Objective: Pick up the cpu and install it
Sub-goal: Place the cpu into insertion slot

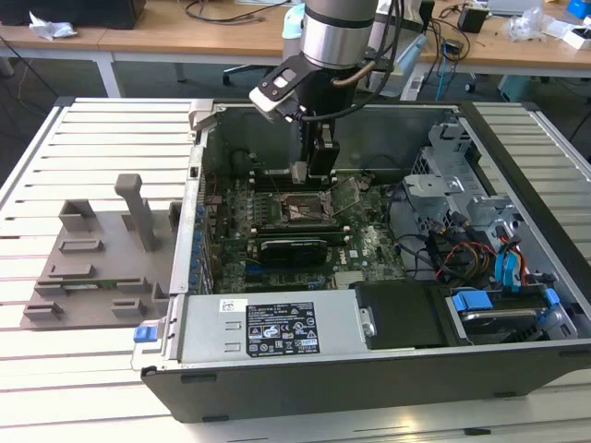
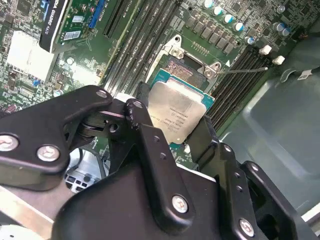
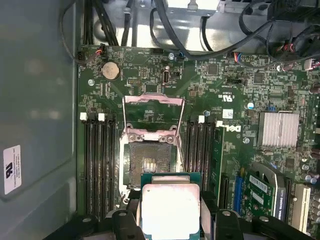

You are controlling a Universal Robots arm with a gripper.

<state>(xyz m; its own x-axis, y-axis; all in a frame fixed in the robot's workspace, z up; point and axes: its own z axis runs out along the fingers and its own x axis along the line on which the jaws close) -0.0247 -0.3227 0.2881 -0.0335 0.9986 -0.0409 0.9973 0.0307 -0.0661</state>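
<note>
Clamping the cpu [image 2: 179, 107] by two opposite edges, the gripper [image 2: 172, 125] hung inside the open computer case [image 1: 369, 369], low over the green motherboard [image 3: 210, 100]. The fingers [image 2: 141, 117] pressed only on the sides of the cpu and left its metal top clear, probably so that nothing delicate was touched. In the first wrist view the cpu [image 3: 170, 210] was held flat, metal side up, near one edge of the socket [image 3: 150, 165] and not yet seated in it. The socket lay bare, its metal frame [image 3: 152, 112] swung up and back, evidently to leave room for the cpu to go in from above. Memory slots [image 3: 97, 165] ran along both sides of the socket. Outside the case, a grey tray [image 1: 92, 258] sat on the slatted table [image 1: 55, 388].
</note>
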